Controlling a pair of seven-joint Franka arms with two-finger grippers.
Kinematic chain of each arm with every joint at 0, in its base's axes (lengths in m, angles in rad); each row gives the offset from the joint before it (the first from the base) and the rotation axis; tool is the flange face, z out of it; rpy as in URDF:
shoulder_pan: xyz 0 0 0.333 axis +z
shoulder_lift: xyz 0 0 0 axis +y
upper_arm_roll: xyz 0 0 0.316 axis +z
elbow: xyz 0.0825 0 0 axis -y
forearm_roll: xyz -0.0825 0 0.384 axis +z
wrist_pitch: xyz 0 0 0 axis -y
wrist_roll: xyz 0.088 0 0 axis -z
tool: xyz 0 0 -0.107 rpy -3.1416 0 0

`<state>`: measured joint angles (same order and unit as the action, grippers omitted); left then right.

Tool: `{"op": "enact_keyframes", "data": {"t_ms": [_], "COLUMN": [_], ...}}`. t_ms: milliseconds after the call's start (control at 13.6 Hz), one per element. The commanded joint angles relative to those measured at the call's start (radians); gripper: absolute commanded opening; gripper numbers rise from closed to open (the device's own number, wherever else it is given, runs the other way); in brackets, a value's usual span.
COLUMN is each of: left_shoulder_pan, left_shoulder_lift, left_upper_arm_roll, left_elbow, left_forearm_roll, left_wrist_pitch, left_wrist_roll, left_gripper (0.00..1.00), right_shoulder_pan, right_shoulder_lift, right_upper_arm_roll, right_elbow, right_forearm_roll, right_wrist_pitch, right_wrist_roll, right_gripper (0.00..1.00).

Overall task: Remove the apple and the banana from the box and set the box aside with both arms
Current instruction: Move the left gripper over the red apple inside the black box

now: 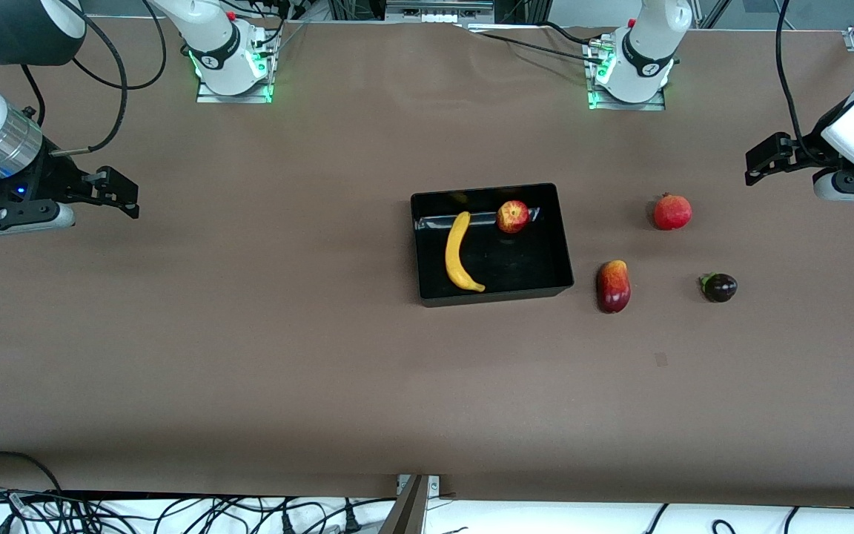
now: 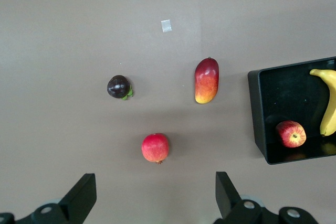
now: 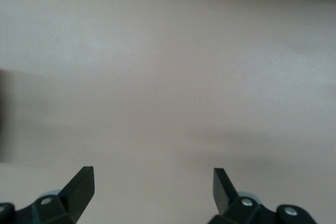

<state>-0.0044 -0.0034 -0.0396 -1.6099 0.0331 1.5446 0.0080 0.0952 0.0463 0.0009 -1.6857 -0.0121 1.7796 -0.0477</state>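
Two fruits lay inside the box, which sat near the middle of the table: the apple against the wall farthest from the front camera, and the banana beside it, toward the right arm's end of the box, running down toward the nearer wall. Neither had been lifted out yet.

Both looked like light, smooth, rigid pieces (likely slick under hard pads). The apple, being round, would probably roll unless pinched across its widest part from above. The banana seemed best taken across its narrow middle, where the curve is thickest. The box, glossy, low-walled and too wide for one claw, would likely slide easily; each arm gripping a short end wall should keep it from twisting.

Outside the box, toward the left arm's end, lay a mango, a pomegranate and a small dark fruit.

The left claw hung wide and empty over the table past the pomegranate; the right claw waited, equally wide and empty, well apart from the box at the right arm's end.
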Motion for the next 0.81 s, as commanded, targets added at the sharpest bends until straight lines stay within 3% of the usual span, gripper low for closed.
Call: {"op": "enact_keyframes", "data": {"t_ms": [0,368,736], "left_shoulder_pan": [0.003,-0.008,-0.016], "left_shoulder_lift": [-0.001,0.013,0.123], "left_upper_arm_roll": [0.000,-0.026,-0.230], "left_elbow": [0.007,-0.039,-0.099], "left_forearm_roll": [-0.005,-0.038,-0.070], "left_wrist_pitch": [-0.006,-0.027,0.083], "left_wrist_roll": [0.001,-0.003,-0.377], "left_gripper": [1.00,1.00,1.00], "right_shoulder_pan": [0.001,0.001,0.001], "right_shoulder_lift": [0.012,0.017,0.017], "right_upper_arm_roll": [0.002,0.002,0.002], "right_elbow": [0.023,0.023,0.023], "right_forearm_roll": [0.003,0.003,0.003], "right_wrist_pitch": [-0.008,-0.008,-0.008], "right_wrist_roll": [-0.011,-0.011,-0.012], "right_gripper": [1.00,1.00,1.00]}}
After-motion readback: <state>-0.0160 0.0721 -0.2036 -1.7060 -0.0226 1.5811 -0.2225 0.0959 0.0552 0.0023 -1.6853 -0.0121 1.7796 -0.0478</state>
